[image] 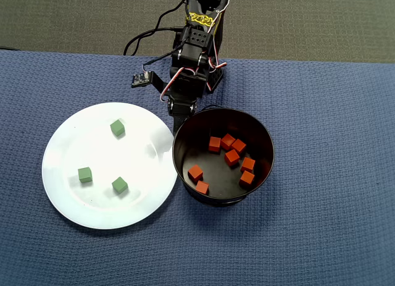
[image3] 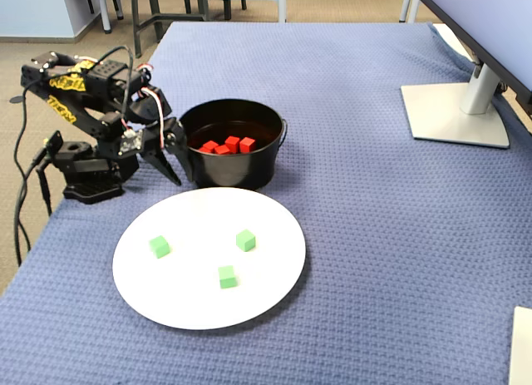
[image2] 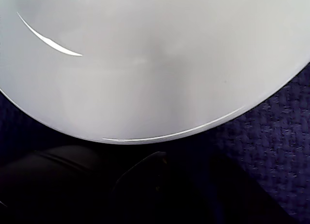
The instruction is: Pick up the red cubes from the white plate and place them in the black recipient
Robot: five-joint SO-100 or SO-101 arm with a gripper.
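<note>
Several red cubes (image: 232, 157) (image3: 229, 144) lie inside the black recipient (image: 269, 151) (image3: 237, 170). The white plate (image: 74, 138) (image3: 191, 306) carries no red cube in either the overhead or the fixed view. The arm is folded back, and my gripper (image: 179, 120) (image3: 182, 178) points down at the cloth in the gap between plate and recipient, close to both. Its jaws look shut with nothing in them. In the wrist view the gripper (image2: 145, 162) is a dark mass at the bottom and the plate's rim (image2: 160, 135) fills the top.
Three green cubes (image: 117, 128) (image3: 245, 239) sit spread on the plate. A monitor stand (image3: 453, 111) is at the far right of the blue cloth (image3: 374, 235). Cables (image3: 25, 185) hang by the arm's base at the table's left edge.
</note>
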